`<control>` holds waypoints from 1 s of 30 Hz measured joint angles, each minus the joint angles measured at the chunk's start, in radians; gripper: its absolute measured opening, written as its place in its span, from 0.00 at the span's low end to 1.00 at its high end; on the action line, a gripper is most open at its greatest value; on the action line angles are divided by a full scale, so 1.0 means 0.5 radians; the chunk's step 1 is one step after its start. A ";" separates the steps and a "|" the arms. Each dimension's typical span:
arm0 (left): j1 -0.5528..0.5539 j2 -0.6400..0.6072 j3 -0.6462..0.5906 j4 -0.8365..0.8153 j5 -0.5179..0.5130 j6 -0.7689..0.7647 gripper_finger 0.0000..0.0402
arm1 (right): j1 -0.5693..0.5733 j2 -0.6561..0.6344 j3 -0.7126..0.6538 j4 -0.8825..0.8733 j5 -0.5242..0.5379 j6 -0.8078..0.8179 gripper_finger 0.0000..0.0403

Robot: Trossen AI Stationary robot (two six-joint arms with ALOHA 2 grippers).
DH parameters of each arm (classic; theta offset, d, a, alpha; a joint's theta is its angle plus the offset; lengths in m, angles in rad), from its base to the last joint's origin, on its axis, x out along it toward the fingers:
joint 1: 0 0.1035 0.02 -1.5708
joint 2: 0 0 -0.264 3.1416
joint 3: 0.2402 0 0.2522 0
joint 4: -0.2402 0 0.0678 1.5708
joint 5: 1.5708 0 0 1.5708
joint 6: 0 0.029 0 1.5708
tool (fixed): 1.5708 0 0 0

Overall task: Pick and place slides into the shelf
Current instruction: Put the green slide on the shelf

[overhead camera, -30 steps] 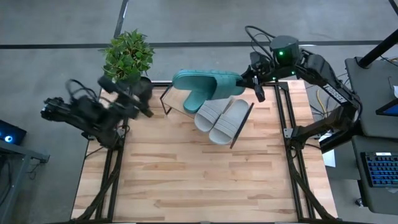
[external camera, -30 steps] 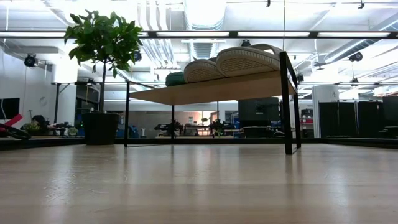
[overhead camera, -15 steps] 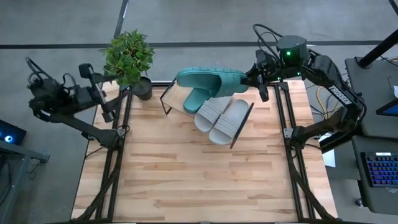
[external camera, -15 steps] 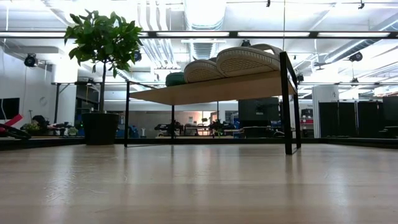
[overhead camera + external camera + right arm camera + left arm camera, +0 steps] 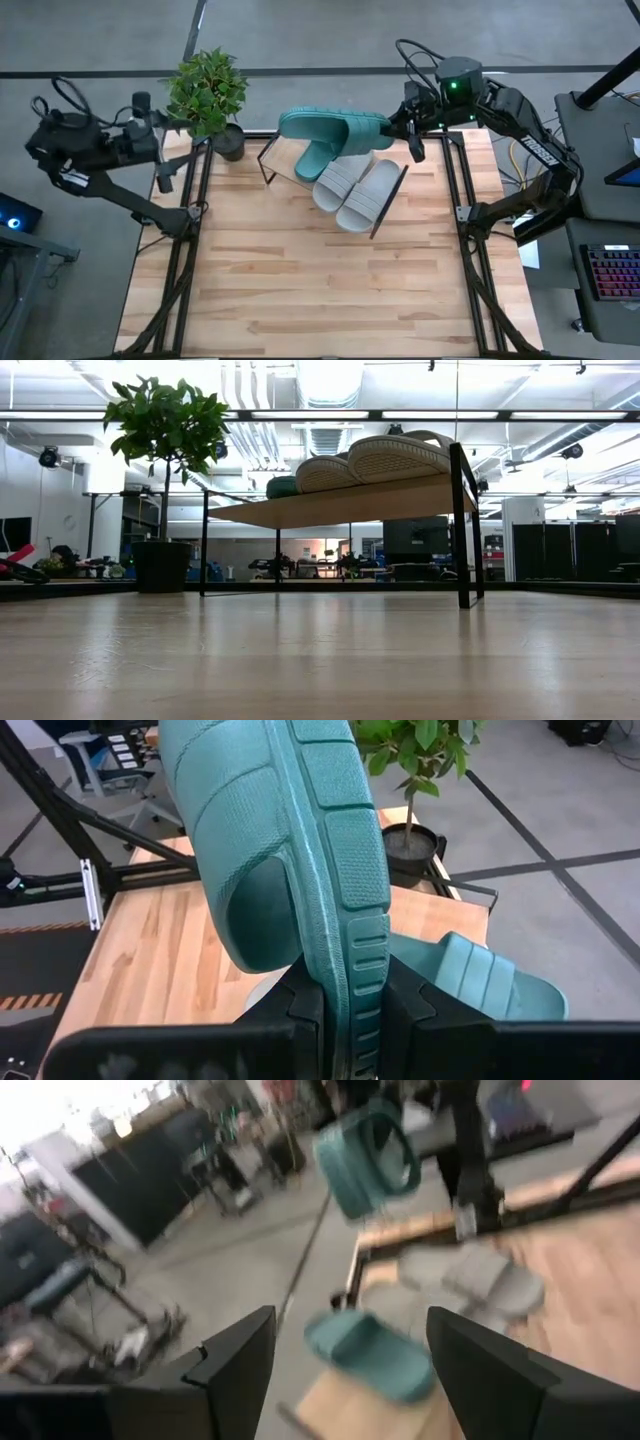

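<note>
My right gripper (image 5: 392, 128) is shut on a teal slide (image 5: 330, 127) held in the air above the shelf's (image 5: 285, 150) far edge. The second teal slide (image 5: 315, 160) lies on the shelf board beside two grey slides (image 5: 358, 190), which rest sole-down on the slanted board (image 5: 350, 500). My left gripper (image 5: 165, 150) is open and holds nothing, out past the table's far left corner and well away from the shelf. In the left wrist view its fingers (image 5: 240, 1370) frame the second teal slide (image 5: 365, 1160) on the shelf. My right gripper pinches the sole of the teal slide at its near end (image 5: 345, 990) between its two fingers, one on the footbed side, one on the treaded underside. The fingers come nearly level from the table's right, along the slide. The slide is turned on its edge, lifted clear, reaching toward the table's left.
A potted plant (image 5: 207, 90) stands at the table's far left corner, between my left gripper and the shelf. The shelf's black wire frame (image 5: 462, 525) stands on the wooden tabletop (image 5: 320, 280), whose near half is bare wood.
My left gripper has drawn back from beside the plant pot toward the table's left edge, rolling and tipping up from pointing steeply down to nearly level. It has stayed open. The slide in my right gripper has kept its place.
</note>
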 joint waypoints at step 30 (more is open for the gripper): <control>0.122 0.756 -0.066 -0.348 -1.357 0.786 0.61 | -0.064 -0.027 0.000 -0.159 -0.012 0.032 0.09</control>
